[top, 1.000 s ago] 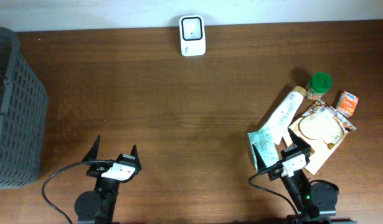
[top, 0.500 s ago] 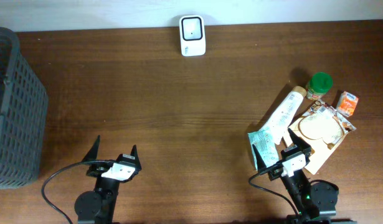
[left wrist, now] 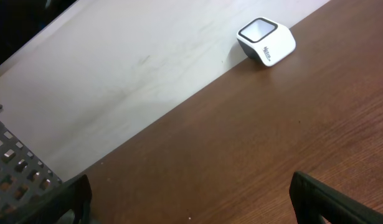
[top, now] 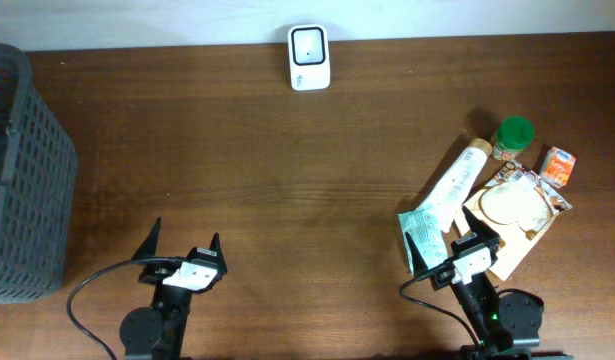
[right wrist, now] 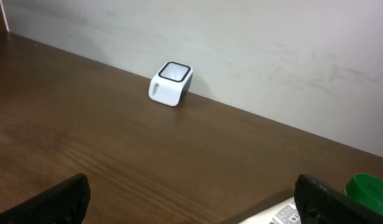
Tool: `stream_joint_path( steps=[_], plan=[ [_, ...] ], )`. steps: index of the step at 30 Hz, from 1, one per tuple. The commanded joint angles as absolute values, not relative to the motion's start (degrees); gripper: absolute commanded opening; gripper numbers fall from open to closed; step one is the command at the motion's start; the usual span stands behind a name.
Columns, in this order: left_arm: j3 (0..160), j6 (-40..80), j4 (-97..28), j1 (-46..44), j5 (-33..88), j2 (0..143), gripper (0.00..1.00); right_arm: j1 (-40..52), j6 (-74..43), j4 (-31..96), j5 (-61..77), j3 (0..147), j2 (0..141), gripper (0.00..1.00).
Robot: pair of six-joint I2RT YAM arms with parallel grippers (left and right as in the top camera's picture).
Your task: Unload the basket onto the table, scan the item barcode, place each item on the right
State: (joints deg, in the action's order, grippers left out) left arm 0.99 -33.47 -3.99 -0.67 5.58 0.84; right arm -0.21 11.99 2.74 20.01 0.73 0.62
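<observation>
White tube lies flat on the right of the brown wood table, long axis diagonal, cap pointing far-right at a green-lidded jar. Scanner sits at the far edge by a pale wall. Left gripper and right gripper gape wide, empty.

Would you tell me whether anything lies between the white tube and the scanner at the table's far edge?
Nothing visible does: only bare table separates the white tube from the scanner.

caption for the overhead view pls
Open left pincer and right pincer at the near edge, scanner at the back, items at right, basket at left
</observation>
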Motion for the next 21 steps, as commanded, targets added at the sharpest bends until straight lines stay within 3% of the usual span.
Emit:
stream_joint_path(
  steps=[1,21],
  plan=[
    [0.5,-34.3,-4.0,-0.4,6.2,0.3,0.99,-0.1,11.6,2.8,20.5,0.3,0.2,0.98],
    [0.5,-34.3,-4.0,-0.4,6.2,0.3,0.99,-0.1,11.6,2.8,20.5,0.3,0.2,0.98]
  ],
)
